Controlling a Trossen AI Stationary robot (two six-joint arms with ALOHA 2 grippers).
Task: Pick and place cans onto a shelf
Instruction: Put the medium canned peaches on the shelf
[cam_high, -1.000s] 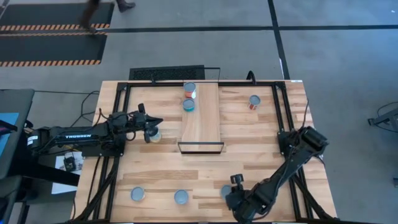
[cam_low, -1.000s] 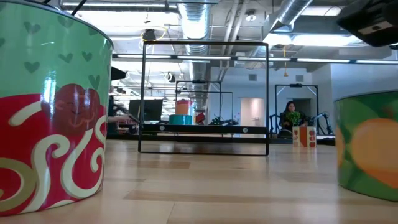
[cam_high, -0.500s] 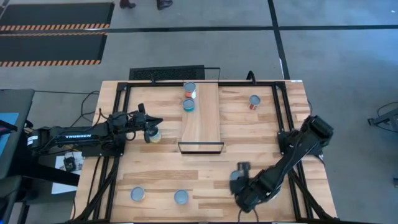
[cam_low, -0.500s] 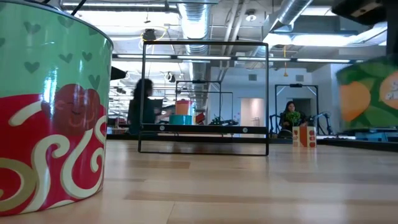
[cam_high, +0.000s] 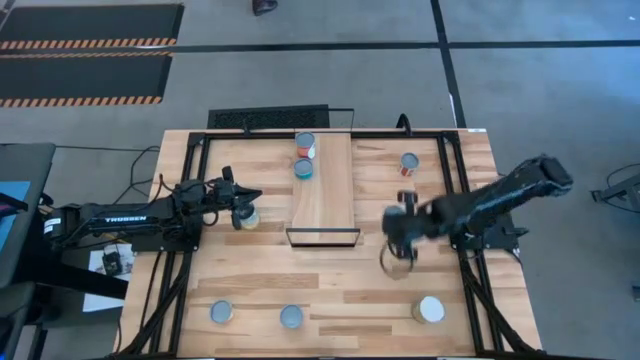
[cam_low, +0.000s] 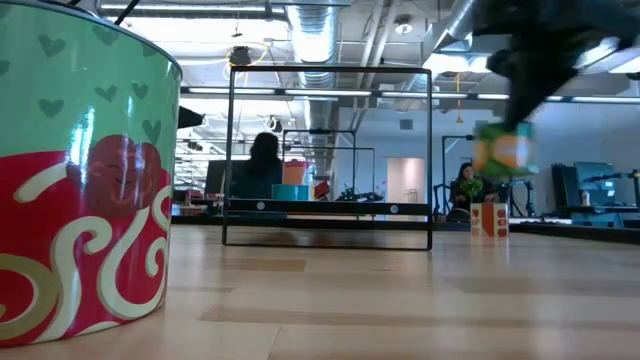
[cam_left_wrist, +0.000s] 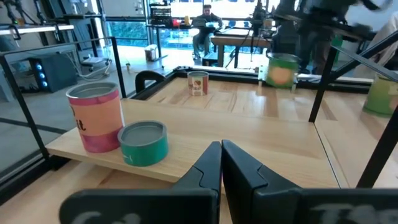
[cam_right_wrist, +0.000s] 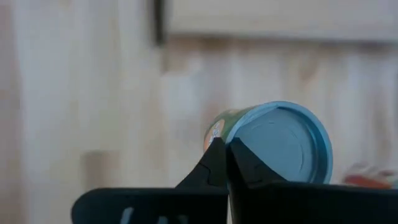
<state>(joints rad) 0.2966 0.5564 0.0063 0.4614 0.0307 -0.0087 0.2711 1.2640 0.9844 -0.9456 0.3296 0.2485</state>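
My right gripper (cam_high: 398, 238) is out over the table, right of the shelf's near end, shut on a green-and-orange can (cam_low: 503, 148) that hangs above the table. The shelf (cam_high: 325, 190) stands at the far middle. A pink-orange can (cam_left_wrist: 93, 117) and a teal can (cam_left_wrist: 144, 142) stand on its far left part. My left gripper (cam_high: 252, 200) waits left of the shelf, shut and holding nothing, beside a yellowish can (cam_high: 246, 219) standing on the table. My right gripper has its two fingers shut together at the rim of the can's light blue top (cam_right_wrist: 217, 140), on the side nearest the wrist. The gripper comes from above. The can hangs below it, tilted and clear of the table; motion blur hides more.
Loose cans stand on the table: a red one (cam_high: 409, 163) at the far right, a white-lidded one (cam_high: 430, 310) at the near right, and two (cam_high: 221, 312) (cam_high: 291, 317) at the near left. The shelf's black frame (cam_low: 330, 150) stands high. A person moves behind the table.
My right gripper has taken the green-and-orange can from the table's near edge, lifted it clear, and swung fast toward the far edge, up beside the shelf's near end. The white-lidded can that the arm was covering now shows.
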